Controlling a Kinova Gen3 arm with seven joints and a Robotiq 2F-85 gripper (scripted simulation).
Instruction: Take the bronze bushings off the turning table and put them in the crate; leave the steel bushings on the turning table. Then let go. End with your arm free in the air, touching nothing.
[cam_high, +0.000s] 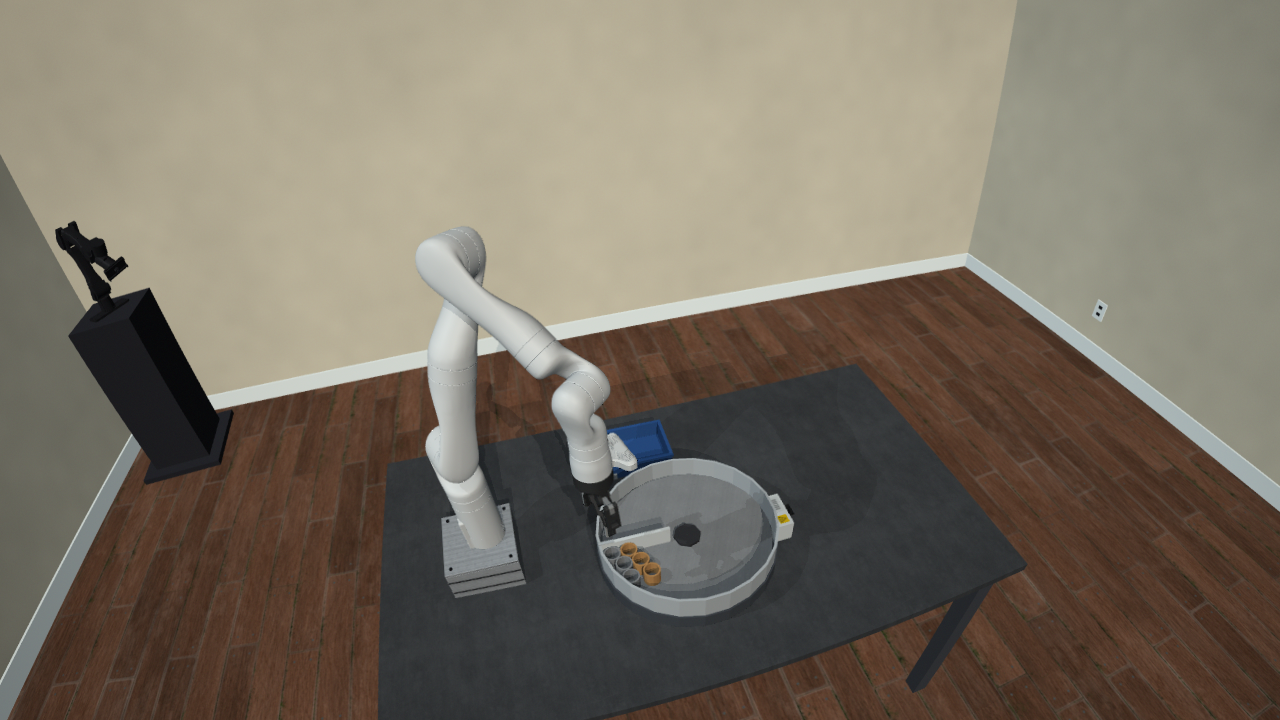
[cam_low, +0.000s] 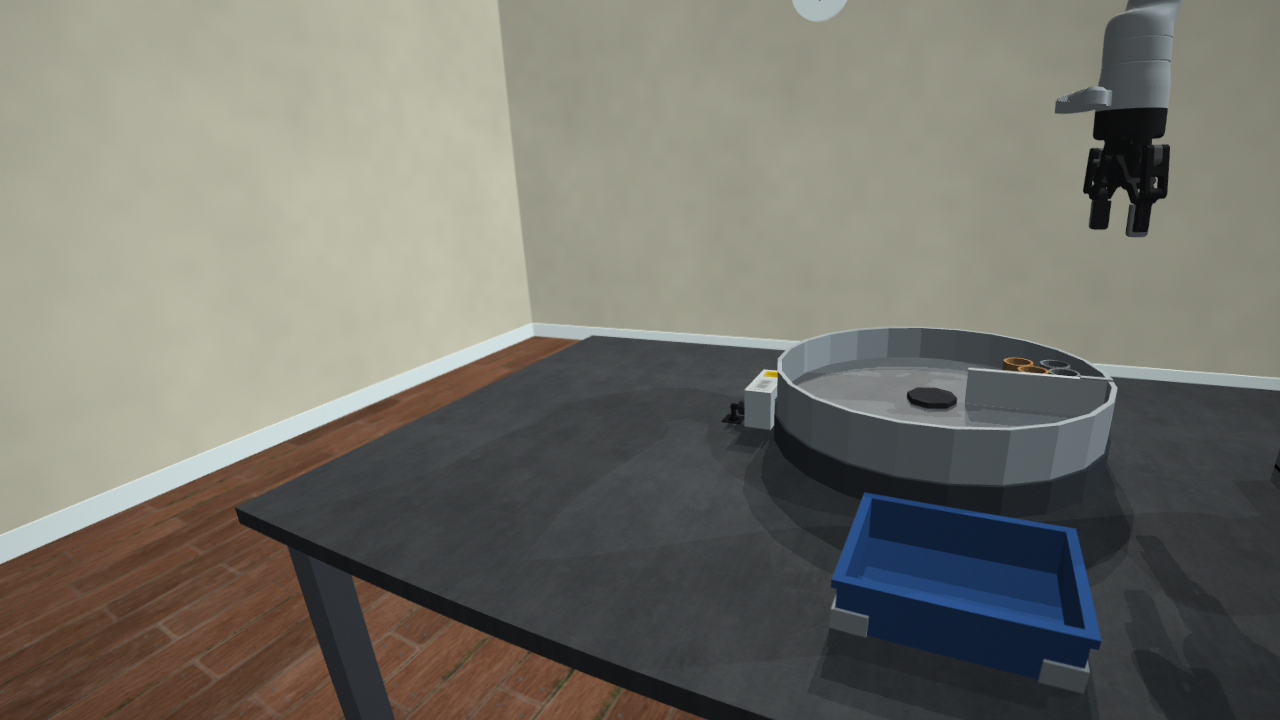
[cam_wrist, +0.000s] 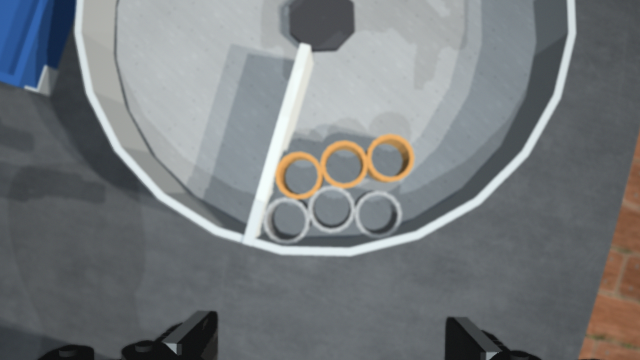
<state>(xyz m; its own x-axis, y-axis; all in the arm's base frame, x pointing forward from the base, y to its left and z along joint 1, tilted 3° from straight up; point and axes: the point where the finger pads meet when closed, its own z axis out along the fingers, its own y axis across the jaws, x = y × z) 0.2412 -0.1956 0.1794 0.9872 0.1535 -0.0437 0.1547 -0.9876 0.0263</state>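
Top view: white arm (cam_high: 453, 394) mounted on a ridged metal block (cam_high: 483, 559) at one side of the dark tabletop (cam_high: 850, 465) (cam_low: 572, 501) (cam_wrist: 400, 305); its claw (cam_high: 608, 530) (cam_low: 1117, 231) (cam_wrist: 330, 340) points down by the rim of the round, walled turning table (cam_high: 693, 606) (cam_low: 939, 454) (cam_wrist: 350, 251). Three bronze bushings (cam_high: 651, 578) (cam_low: 1017, 363) (cam_wrist: 322, 164) and three steel bushings (cam_high: 631, 575) (cam_low: 1054, 364) (cam_wrist: 355, 208) stand on the turning table, close to a straight white divider (cam_high: 648, 539) (cam_low: 1024, 391) (cam_wrist: 280, 135). Blue crate (cam_high: 657, 428) (cam_low: 966, 608) (cam_wrist: 30, 60) lies beyond the turning table, partly hidden by the wrist. A small white box (cam_high: 780, 517) (cam_low: 760, 402) with a yellow label sits against the outer wall. Exterior view: claw hangs well above the tabletop, fingers spread, nothing between them. Crate interior visible, no bushing inside; crate stands near the turning table, apart from it. Bushings partly hidden behind the divider, not all countable here. Wrist view: bushings upright, open ends up, in two rows of three; the bronze row lies nearer the black hub (cam_high: 686, 534) (cam_low: 931, 396) (cam_wrist: 322, 22), the steel row nearer the outer wall. Claw fingertips wide apart at the lower edge; one corner of the crate shows at upper left.
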